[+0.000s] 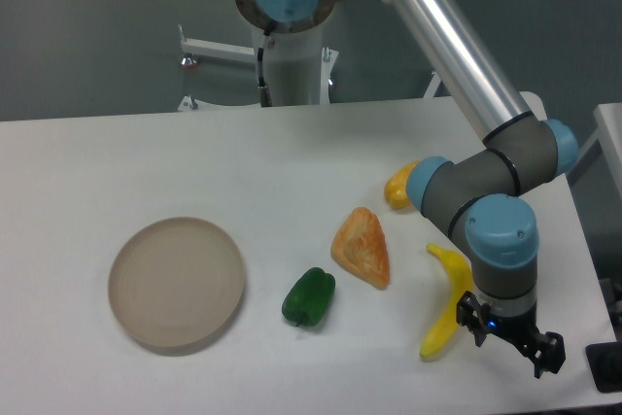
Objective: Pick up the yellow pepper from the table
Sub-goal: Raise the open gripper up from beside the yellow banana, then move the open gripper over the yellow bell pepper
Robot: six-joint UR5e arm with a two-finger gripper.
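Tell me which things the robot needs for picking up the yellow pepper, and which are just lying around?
Needed:
yellow pepper, partly hidden behind the arm
gripper
table

Just lying around:
banana
orange wedge
green pepper
round plate

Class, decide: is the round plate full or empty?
Empty: the plate shows only its bare tan surface, with nothing lying on it.

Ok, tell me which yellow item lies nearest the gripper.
The banana, long and curved, just beside the gripper. The yellow pepper sits farther back, partly behind the arm.
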